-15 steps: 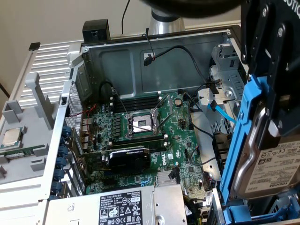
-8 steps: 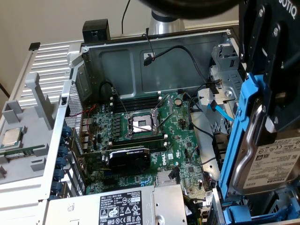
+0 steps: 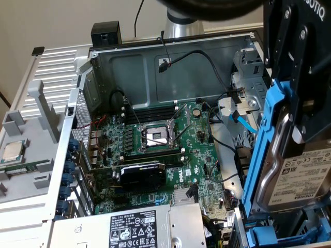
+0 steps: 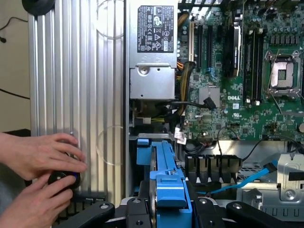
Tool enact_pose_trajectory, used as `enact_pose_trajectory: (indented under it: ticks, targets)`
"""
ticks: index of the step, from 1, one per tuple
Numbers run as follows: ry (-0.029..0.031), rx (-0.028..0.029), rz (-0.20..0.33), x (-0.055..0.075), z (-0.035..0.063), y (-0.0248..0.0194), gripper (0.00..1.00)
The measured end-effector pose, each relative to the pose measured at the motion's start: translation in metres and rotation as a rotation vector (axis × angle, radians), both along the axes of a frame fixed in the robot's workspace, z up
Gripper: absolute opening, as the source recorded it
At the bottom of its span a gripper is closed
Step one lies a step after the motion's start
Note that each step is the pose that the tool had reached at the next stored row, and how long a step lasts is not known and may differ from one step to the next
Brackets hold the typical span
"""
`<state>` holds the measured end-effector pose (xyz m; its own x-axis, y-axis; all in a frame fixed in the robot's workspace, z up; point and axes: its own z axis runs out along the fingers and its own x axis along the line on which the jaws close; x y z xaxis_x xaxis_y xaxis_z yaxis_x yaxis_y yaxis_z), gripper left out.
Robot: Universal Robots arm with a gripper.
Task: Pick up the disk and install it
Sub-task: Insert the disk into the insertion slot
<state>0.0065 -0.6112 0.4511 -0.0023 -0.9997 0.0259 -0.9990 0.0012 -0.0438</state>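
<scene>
Blue-framed disk [image 3: 304, 176] pinched in pincer [image 4: 170, 211] over open case [image 3: 134, 77]; wrist view catches person's hands [image 4: 40, 154] beside case.

The gripper [image 3: 302, 132] hangs above the computer case's [image 3: 155, 51] edge at the exterior view's right, black fingers [image 4: 97, 213] clamped on the disk [image 3: 305, 175].
</scene>
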Motion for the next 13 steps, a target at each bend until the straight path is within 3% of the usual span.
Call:
enact_pose_trajectory:
  ticks: [13]
  targets:
    - [0.0,0.0085,-0.001,0.0006,-0.0095,-0.0018,0.37]
